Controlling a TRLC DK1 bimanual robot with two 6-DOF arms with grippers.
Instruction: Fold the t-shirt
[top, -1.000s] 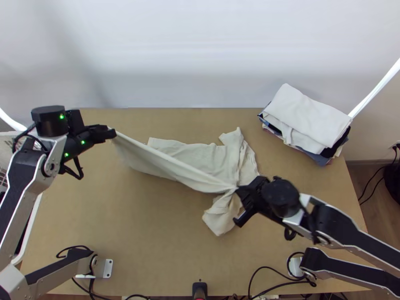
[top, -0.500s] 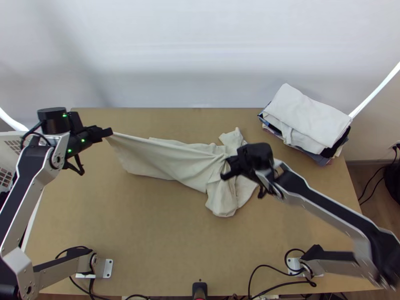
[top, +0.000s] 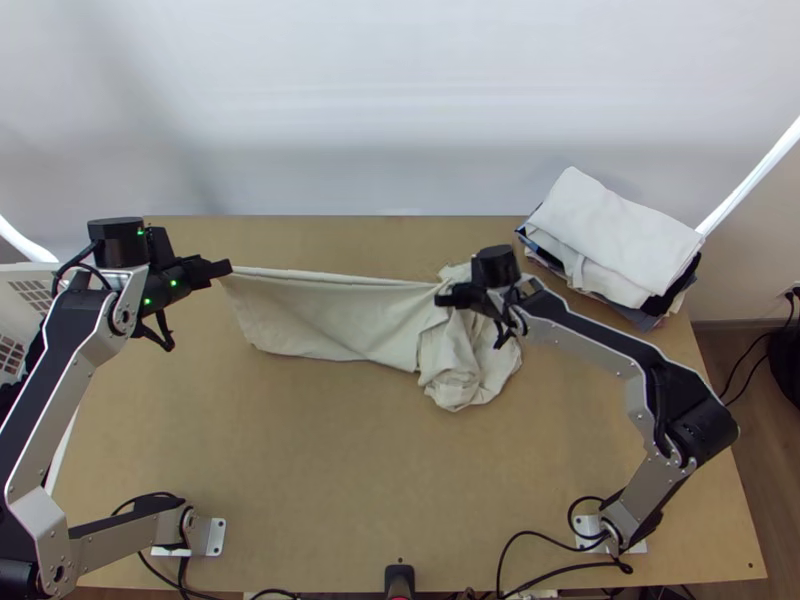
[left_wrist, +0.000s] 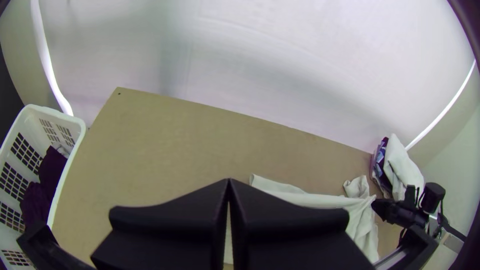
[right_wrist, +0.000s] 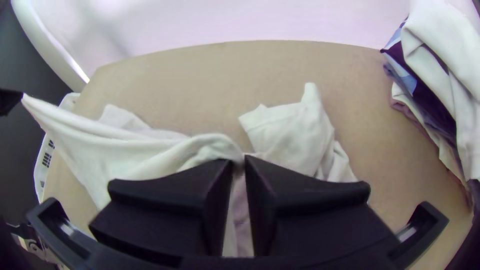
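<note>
The cream t-shirt (top: 350, 325) stretched over the table (top: 300, 460) from the left gripper (top: 226, 268), clamped on its 10 o'clock end, to the right gripper (top: 440, 298), pinching its 2 o'clock edge; cloth lay bunched toward 4 o'clock.

There are 1 desk (top: 300, 470), 1 t-shirt (top: 330, 320) and 1 pile of folded clothes (top: 620, 240) (several pcs., exact no. is hard to tell). Also 2 arms (top: 75, 360), w/ left fingers (top: 214, 268) 2 pcs. and right fingers (top: 458, 297) 2 pcs.; 1 basket (left_wrist: 76, 125) w/ dark cloth (left_wrist: 52, 172), qty. unclear.
</note>
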